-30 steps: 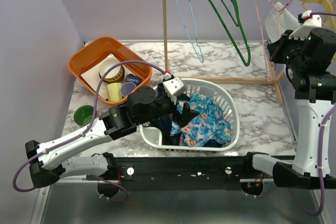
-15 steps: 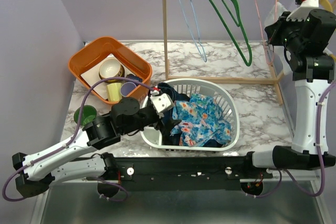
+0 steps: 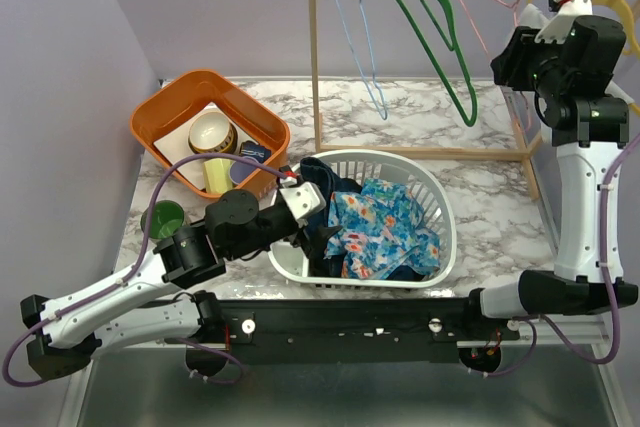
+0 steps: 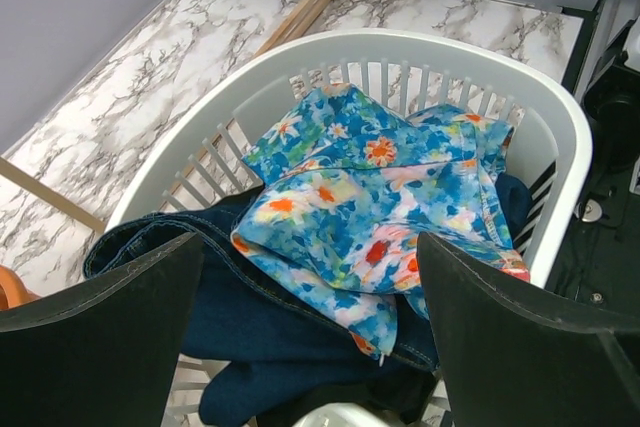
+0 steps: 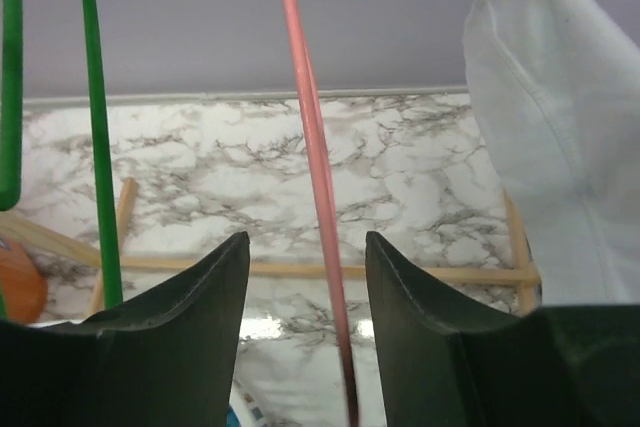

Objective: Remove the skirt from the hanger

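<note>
Hovering with both sets of fingers spread, we find the floral skirt (image 4: 380,197) lying in the white basket (image 4: 565,147).
Left gripper (image 4: 310,277): the skirt lies just ahead of its fingers, on dark denim (image 4: 250,327). Right gripper (image 5: 305,247): the pink hanger (image 5: 305,117) passes between its fingers, and a white garment (image 5: 550,127) hangs to their right.

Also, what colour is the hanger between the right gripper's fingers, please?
Pink hanger; right wrist view.

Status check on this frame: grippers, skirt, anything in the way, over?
Left gripper open above the basket. Right gripper open, astride pink hanger. Floral garment, likely the skirt, in basket, off any hanger. White garment hangs beside right gripper.
</note>
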